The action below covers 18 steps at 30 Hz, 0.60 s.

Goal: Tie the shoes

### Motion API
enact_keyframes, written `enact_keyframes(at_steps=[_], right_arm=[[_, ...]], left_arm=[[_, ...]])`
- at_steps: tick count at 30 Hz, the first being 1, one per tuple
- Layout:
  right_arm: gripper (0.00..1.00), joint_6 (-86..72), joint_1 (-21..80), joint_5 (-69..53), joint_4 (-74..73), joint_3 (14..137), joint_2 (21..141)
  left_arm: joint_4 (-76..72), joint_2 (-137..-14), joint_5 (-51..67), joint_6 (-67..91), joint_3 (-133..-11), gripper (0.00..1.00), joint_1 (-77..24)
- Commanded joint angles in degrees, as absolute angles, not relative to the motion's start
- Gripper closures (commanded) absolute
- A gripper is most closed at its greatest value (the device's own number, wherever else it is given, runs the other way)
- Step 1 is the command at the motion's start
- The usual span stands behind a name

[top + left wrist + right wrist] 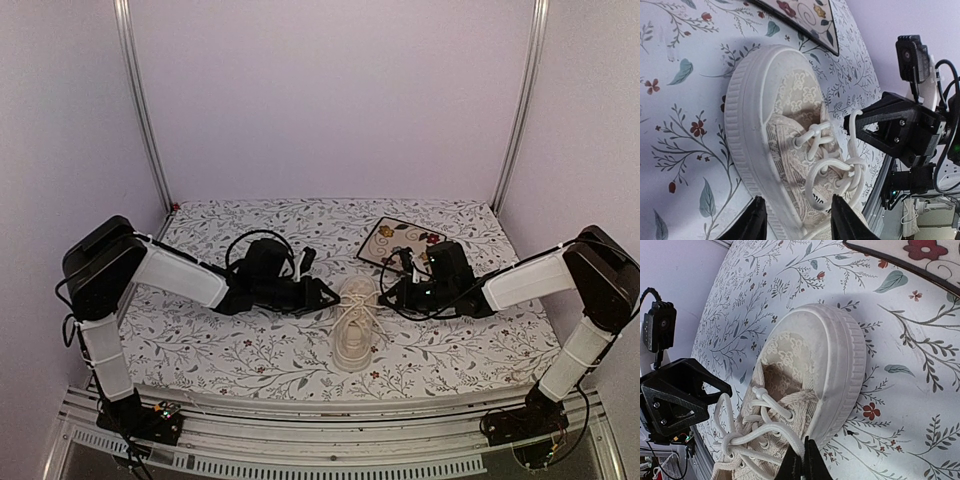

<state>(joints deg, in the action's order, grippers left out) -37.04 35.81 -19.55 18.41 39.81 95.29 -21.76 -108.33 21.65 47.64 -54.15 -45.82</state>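
Your left gripper (pixel 799 210) has its jaws apart and isn't holding anything. The shoe (pixel 355 325) sits right in front of its tips, with the sole edge showing in the gap between the two fingers. I can't tell if either finger actually touches the rubber.

Your right gripper (pixel 800 460) is clenched tight, and a strand of lace (pixel 765 432) runs straight into its tips, so it looks pinched on that lace. From the left wrist view the lace arcs up to the right gripper's nose.

The shoe lies between the two grippers, close to both. Its toe points away from the arm bases, toward the tile (pixel 400 242), which lies just beyond the right gripper. The laces over the tongue are loose and looped.
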Motion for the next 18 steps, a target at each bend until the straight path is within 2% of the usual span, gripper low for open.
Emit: enact_keyframes(at_steps=[1,14,18], right_arm=[[0.96,-36.5,35.5,-18.5,18.3,39.2,93.3],[0.96,-36.3,35.6,-18.4,18.1,39.4,93.2],[0.96,-36.3,35.5,-18.3,18.1,39.5,93.2]], left_arm=[[-23.4,-107.0,21.6,48.4,-53.4,0.56,-44.9],[-29.8,-112.1,29.4,52.0,-55.8,0.59,-45.1],[-31.9,-113.9,30.2,52.8,-55.9,0.66,-45.1]])
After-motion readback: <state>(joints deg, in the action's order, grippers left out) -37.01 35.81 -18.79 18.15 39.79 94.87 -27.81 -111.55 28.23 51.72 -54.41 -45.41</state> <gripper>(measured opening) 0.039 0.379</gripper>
